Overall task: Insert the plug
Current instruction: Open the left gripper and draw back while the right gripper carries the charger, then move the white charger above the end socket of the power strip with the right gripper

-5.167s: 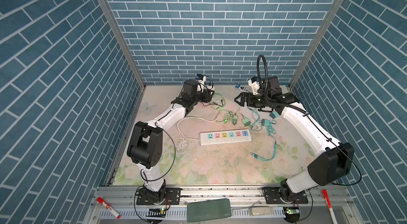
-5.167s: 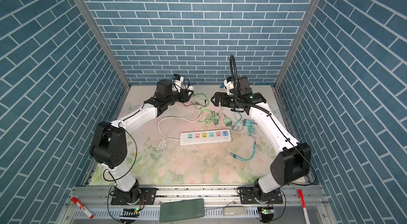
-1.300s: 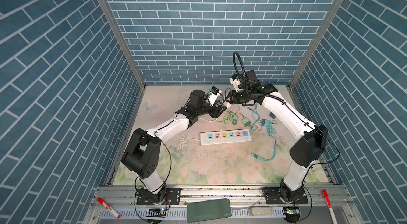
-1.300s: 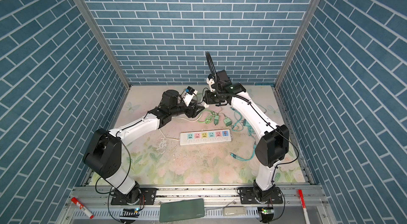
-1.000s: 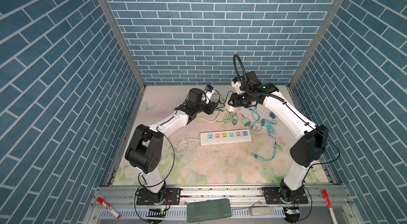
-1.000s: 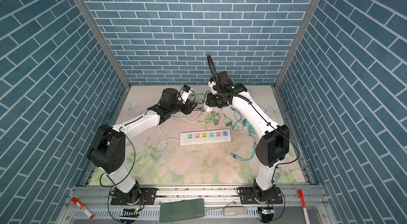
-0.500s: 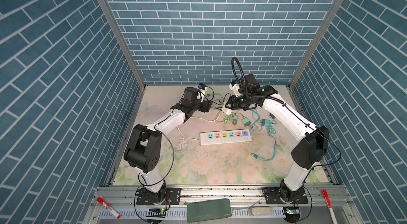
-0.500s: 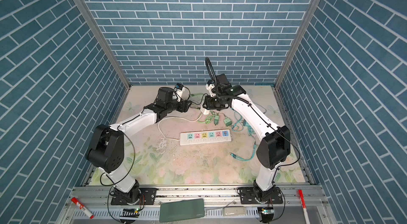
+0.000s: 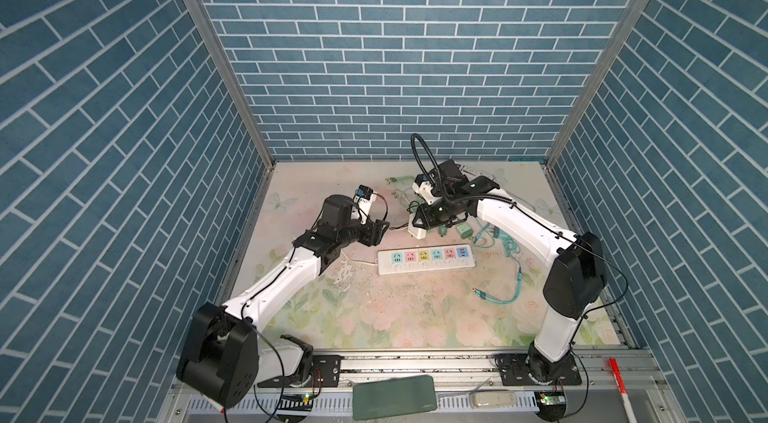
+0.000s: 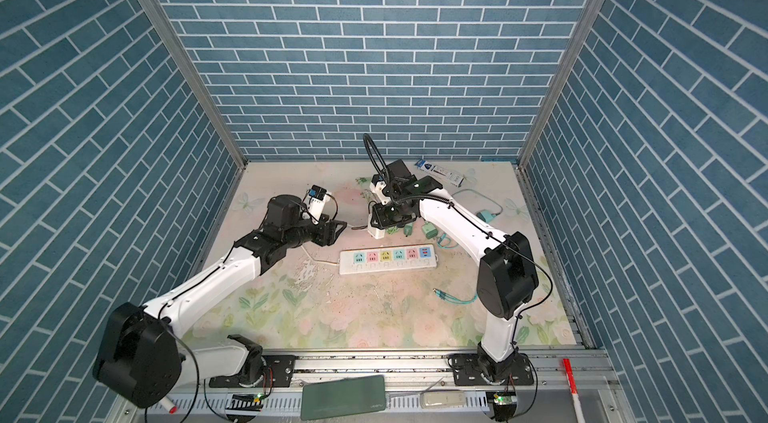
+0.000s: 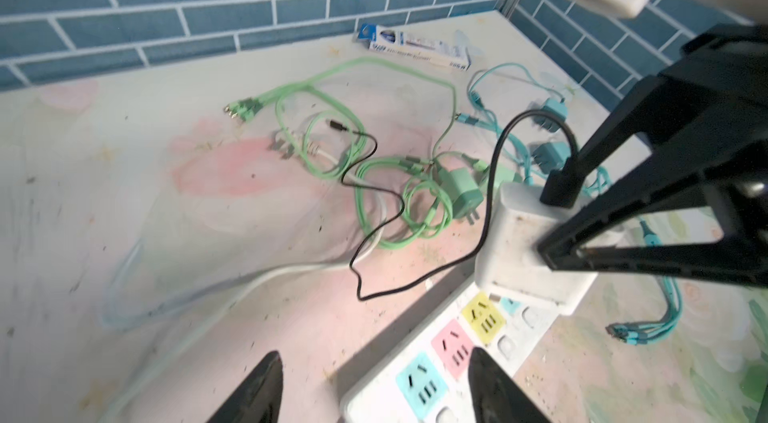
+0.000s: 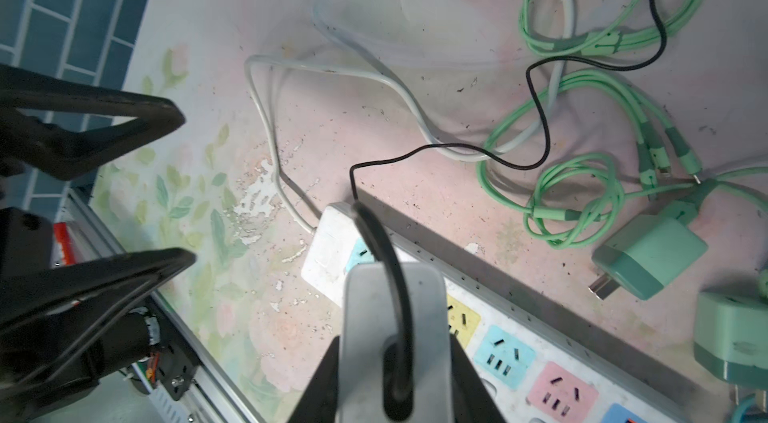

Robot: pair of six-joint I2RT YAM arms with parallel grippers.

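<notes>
I hold the plug (image 9: 415,231) clamped in my right gripper (image 9: 420,222), raised over the strip (image 9: 426,262) and not yet inserted, so lowering and seating remain; my left gripper (image 9: 381,229) hangs open, empty.

**Floral tabletop strewn with cables**

The table (image 9: 374,317) has a worn flower print, flaked near the middle. A white power strip (image 9: 426,259) with coloured sockets lies flat at its centre; its white cord (image 12: 266,109) loops off one end. Behind the strip sprawl light-green cable coils (image 11: 332,142) and a green charger (image 11: 461,192); a teal cable (image 9: 494,297) lies to the right; a blue-and-white toothpaste box (image 11: 415,46) rests by the back wall.
</notes>
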